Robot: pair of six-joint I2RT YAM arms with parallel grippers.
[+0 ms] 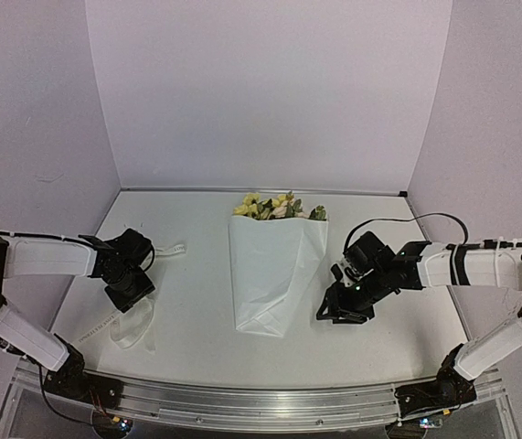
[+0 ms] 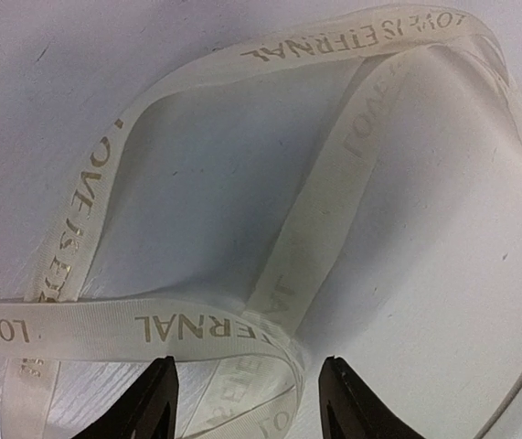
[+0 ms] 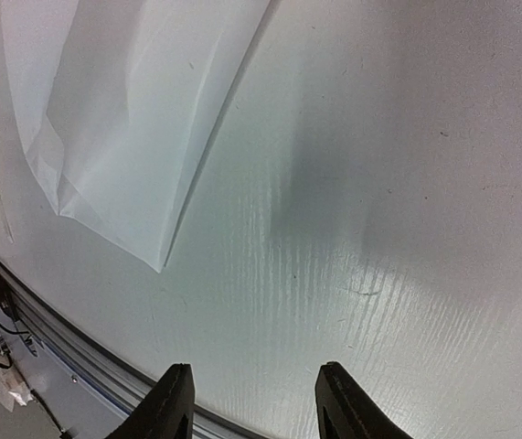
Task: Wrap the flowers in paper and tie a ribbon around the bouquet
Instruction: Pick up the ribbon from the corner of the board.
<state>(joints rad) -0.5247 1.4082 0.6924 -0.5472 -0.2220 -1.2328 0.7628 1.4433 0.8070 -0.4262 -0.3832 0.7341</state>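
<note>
The bouquet lies mid-table, a cone of white paper (image 1: 270, 274) with yellow and cream flowers (image 1: 277, 208) showing at its far, wide end. The ribbon (image 1: 133, 327), sheer white with printed lettering, lies in loose loops at the left front. My left gripper (image 1: 131, 291) hangs just over it. In the left wrist view the ribbon (image 2: 197, 329) curls between the spread fingers of the left gripper (image 2: 249, 370), which is open and pinches nothing. My right gripper (image 1: 338, 306) stands open to the right of the cone's narrow end. Below the right gripper (image 3: 253, 370) is only bare table, with the paper (image 3: 133, 119) to its upper left.
One tail of ribbon (image 1: 171, 250) trails toward the bouquet. A metal rail (image 1: 261, 402) runs along the table's near edge and also shows in the right wrist view as the rail (image 3: 59, 352). Lilac walls close the back and sides.
</note>
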